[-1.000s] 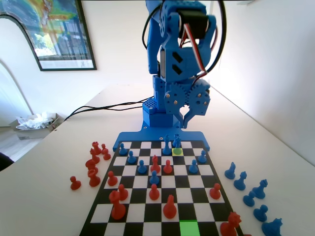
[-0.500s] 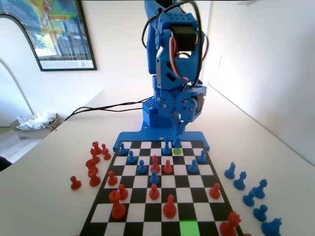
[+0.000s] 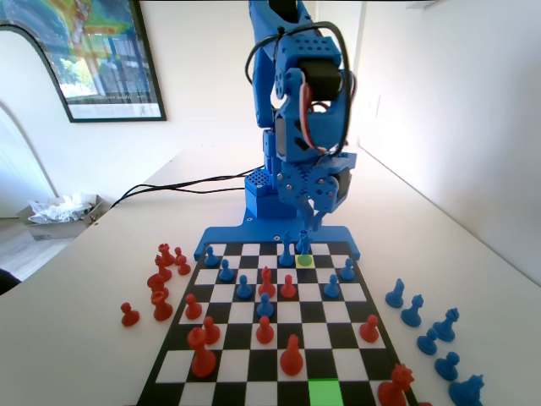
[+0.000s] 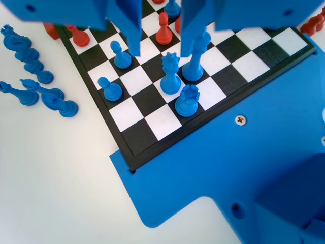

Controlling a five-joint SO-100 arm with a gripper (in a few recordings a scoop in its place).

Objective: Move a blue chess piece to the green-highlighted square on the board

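The blue chess piece (image 4: 170,76), short with a spiky crown, stands on the board (image 4: 152,119) near the edge by the blue bracket (image 4: 218,168). My gripper (image 4: 162,48) hangs open just above it. One jaw is to its left. The other is to its right, close against a taller blue piece (image 4: 195,61). A blue rook (image 4: 187,100) stands just behind the crowned piece. In the fixed view my gripper (image 3: 311,224) is low over the board's far row, above the small blue piece (image 3: 303,245) at the paler yellow-green square (image 3: 305,261). The green-highlighted square (image 3: 325,393) glows at the board's near edge.
Red pieces (image 3: 265,282) and blue pawns (image 3: 244,288) stand across the middle of the board. Taken red pieces (image 3: 159,283) lie left of it and taken blue pieces (image 3: 431,334) right of it in the fixed view. Black cables (image 3: 177,184) and a tray (image 3: 59,211) lie far left.
The arm has moved down slightly, and the closed gripper has begun to open just over the far-row blue pieces. No piece has moved.
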